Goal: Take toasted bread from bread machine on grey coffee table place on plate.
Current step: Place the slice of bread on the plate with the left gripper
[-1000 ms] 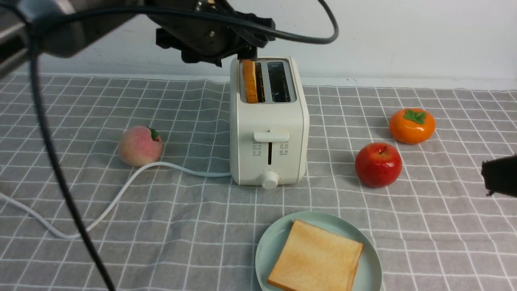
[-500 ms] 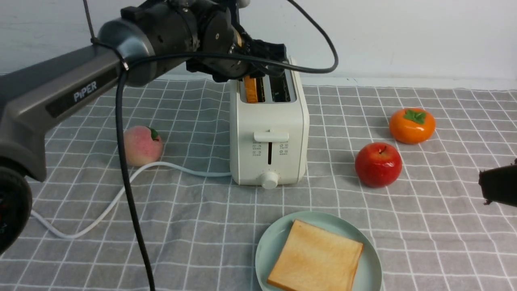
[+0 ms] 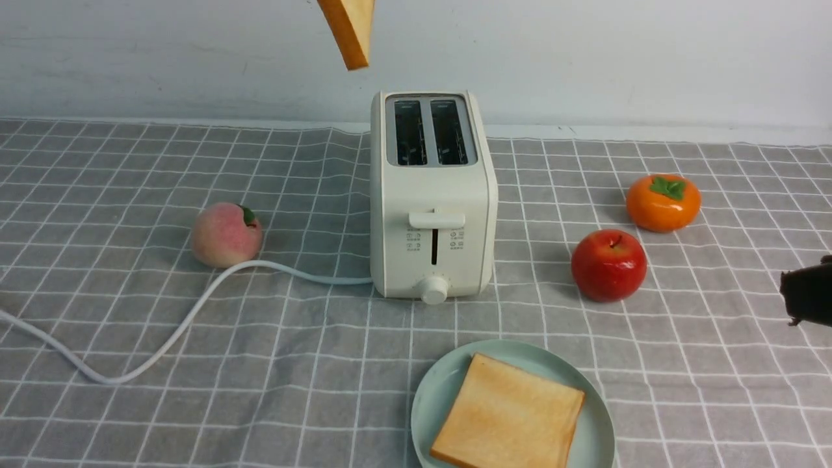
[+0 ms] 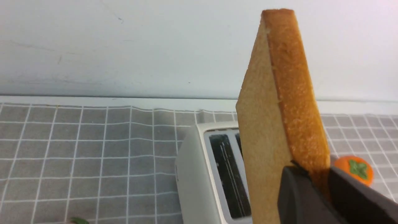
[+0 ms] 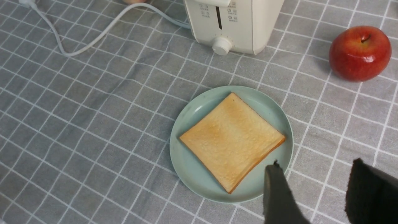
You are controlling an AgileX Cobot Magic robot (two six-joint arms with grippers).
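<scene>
One toasted bread slice (image 3: 351, 32) hangs tilted high above the white bread machine (image 3: 432, 195), whose two slots are empty. In the left wrist view my left gripper (image 4: 317, 183) is shut on this slice (image 4: 279, 109) at its crust edge; the gripper itself is out of the front view. A second slice (image 3: 507, 416) lies flat on the mint-green plate (image 3: 435, 390) in front of the toaster on the grey coffee table (image 3: 260, 390). My right gripper (image 5: 315, 165) is open and empty, held high above the table to the right of the plate, and shows at the front view's right edge (image 3: 809, 296).
A peach (image 3: 225, 234) lies left of the toaster, with the white cord (image 3: 162, 338) curving past it. A red apple (image 3: 609, 264) and an orange persimmon (image 3: 663, 201) lie to the right. A pale wall stands behind the table.
My left arm has risen out of the front view, lifting the slice out of the toaster's left slot. That slot is now empty. The right gripper has barely moved.
</scene>
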